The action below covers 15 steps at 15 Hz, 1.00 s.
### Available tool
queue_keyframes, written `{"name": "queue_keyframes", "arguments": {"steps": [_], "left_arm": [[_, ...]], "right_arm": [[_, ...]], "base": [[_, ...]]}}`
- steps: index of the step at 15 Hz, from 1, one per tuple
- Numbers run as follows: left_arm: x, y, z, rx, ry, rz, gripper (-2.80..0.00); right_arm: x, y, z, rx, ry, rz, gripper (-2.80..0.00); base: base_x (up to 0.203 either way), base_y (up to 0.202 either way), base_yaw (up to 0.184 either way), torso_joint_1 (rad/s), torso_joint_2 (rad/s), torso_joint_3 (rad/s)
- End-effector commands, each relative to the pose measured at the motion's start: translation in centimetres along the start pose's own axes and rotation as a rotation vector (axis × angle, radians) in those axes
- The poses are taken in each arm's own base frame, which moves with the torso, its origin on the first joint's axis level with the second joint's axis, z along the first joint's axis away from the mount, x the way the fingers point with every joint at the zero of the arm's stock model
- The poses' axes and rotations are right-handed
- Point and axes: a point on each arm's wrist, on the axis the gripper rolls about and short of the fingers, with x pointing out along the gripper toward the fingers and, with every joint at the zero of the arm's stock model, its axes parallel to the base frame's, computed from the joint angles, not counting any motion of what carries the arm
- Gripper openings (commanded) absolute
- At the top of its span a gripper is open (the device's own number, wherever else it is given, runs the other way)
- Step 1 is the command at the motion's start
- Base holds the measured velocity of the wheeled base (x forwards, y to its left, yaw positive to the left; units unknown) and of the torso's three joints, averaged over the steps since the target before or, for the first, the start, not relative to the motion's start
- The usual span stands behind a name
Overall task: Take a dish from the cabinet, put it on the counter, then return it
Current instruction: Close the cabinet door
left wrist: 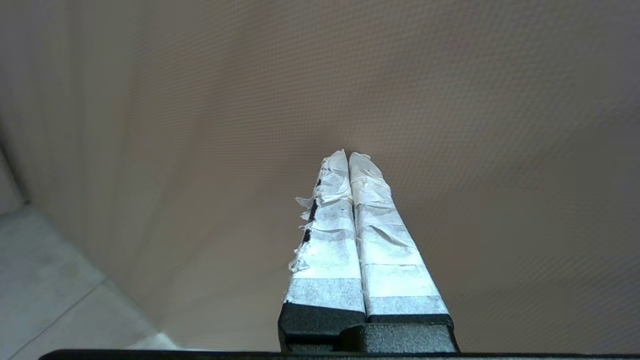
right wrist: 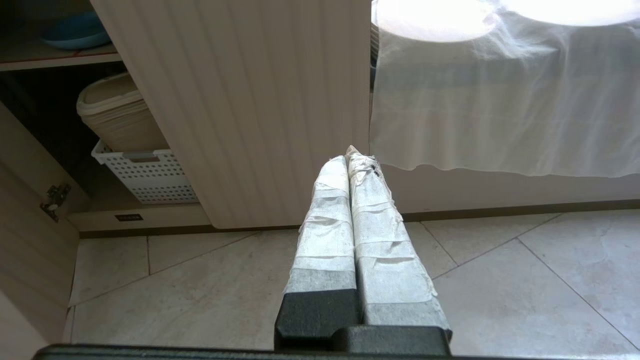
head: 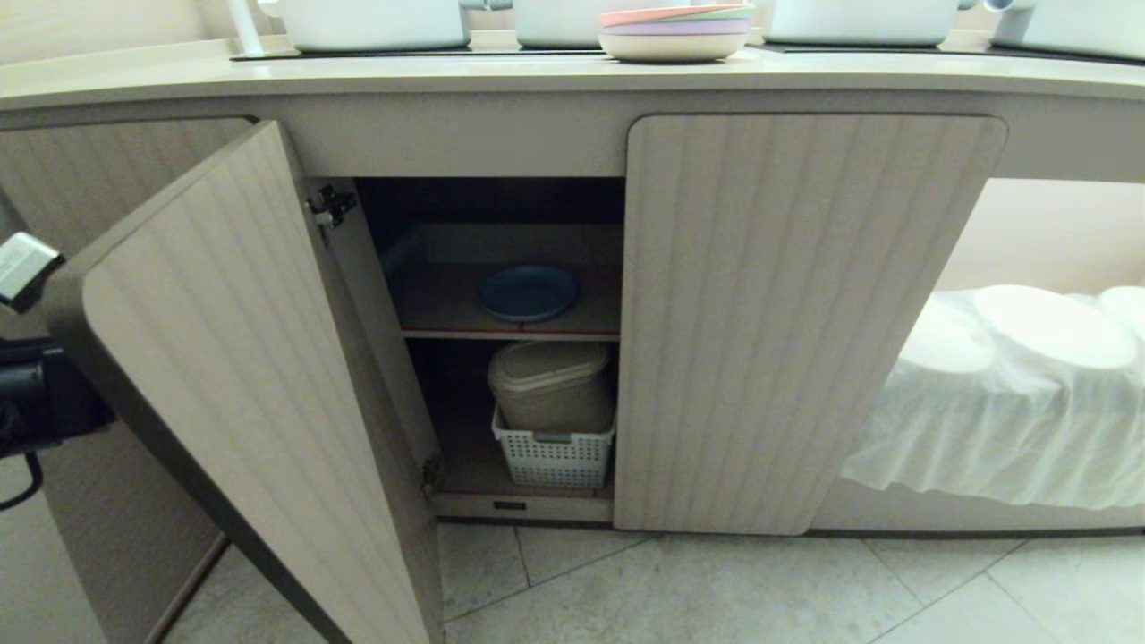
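Here the left door (head: 241, 376) of the cabinet (head: 465, 148) stands swung wide, which is what exposes the dish (head: 528, 292): it lies flat on the upper shelf (head: 510, 333), near the shelf's red-lined front edge and toward the right side of the opening, untouched. Below it a lidded bin (head: 550, 385) sits in a white basket (head: 555, 456) on the cabinet floor. The right door (head: 787, 322) is closed. The left gripper (left wrist: 348, 156) has its taped fingers pressed together on nothing; its wrist view shows it close against a plain beige panel, and in the head view the arm (head: 36, 394) sits at the far left behind the open door, probably because it is what works that door. The right gripper (right wrist: 352, 157) is likewise pinched closed and empty, hanging low over the floor tiles (head: 716, 590) before the closed door. The counter (head: 537, 80) above carries a pastel plate stack (head: 675, 31) near its front edge, leaving the rest of that edge bare for the dish.
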Motion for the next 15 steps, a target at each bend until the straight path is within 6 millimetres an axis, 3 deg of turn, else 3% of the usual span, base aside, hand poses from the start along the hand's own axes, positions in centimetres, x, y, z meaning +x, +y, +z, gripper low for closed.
{"name": "queue_keyframes", "arguments": {"steps": [1,11,15], "left_arm": [[0.1,-0.2,-0.3,0.004,0.001,-0.021,-2.80],[0.1,0.1,0.0,0.041,-0.016,-0.016,-2.80],[1.0,2.0,0.5,0.074,-0.029,-0.010,-2.80]], "right_arm": [[0.0,0.0,0.0,0.000,-0.001,0.000,-2.80],[0.0,0.0,0.0,0.000,-0.001,0.000,-2.80],[0.0,0.0,0.0,0.000,0.001,0.000,-2.80]], "base": [[0.000,0.000,0.000,0.000,0.00,0.000],[0.000,0.000,0.000,0.000,0.00,0.000],[0.000,0.000,0.000,0.000,0.00,0.000]]}}
